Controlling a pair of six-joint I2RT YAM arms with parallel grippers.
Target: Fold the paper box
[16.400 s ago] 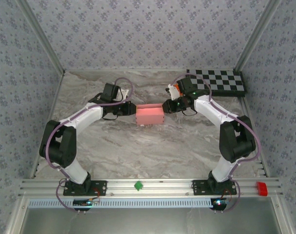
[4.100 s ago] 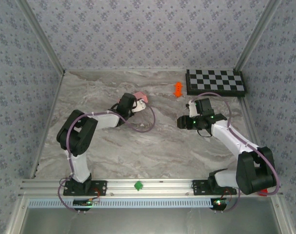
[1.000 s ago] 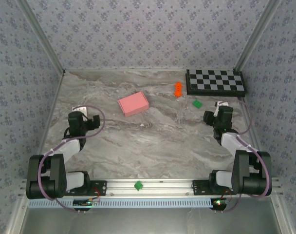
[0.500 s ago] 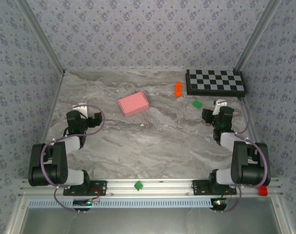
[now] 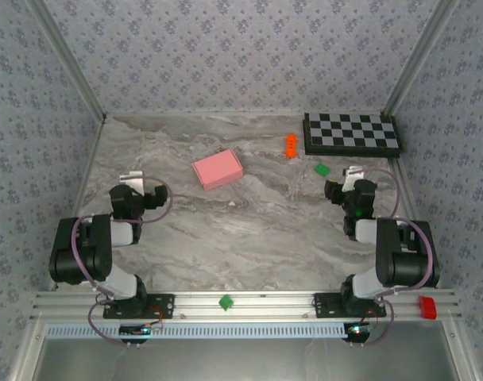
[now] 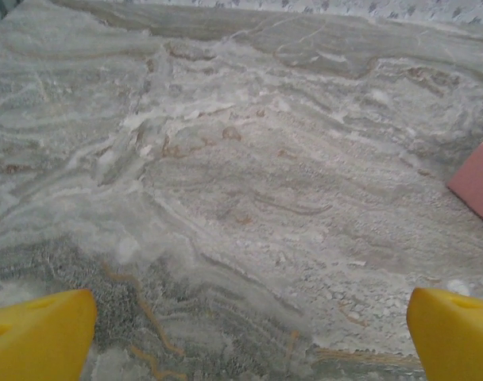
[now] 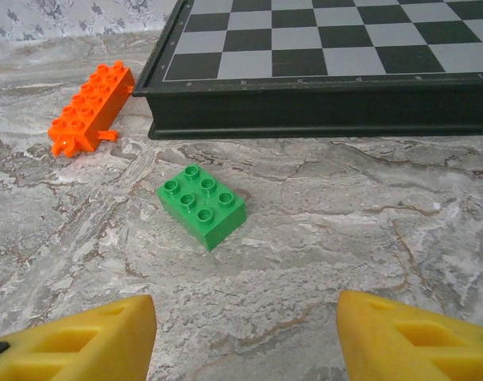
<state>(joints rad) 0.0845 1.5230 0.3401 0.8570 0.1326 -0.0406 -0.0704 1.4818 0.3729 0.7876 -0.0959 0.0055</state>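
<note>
Right tool point(image 7: 245, 325) and left tool point(image 6: 249, 325) gape; green brick point(image 7: 202, 205), orange brick point(image 7: 90, 107), chessboard point(image 7: 329, 48) nearby.

From above, everything is bright and even, lit softly from overhead, so the pink paper box point(image 5: 218, 169) and the arms point(image 5: 83, 250) drop only small, faint shadows on the table point(image 5: 249, 230). The left wrist view is paler, grainy and a bit soft all over, and the yellow fingers point(image 6: 39, 329) in its bottom corners look fuzzy. The right wrist view is sharper: the green brick point(image 7: 202, 205) and the checkered board point(image 7: 329, 48) look crisp, with a thin dark shadow under the board's front edge.
</note>
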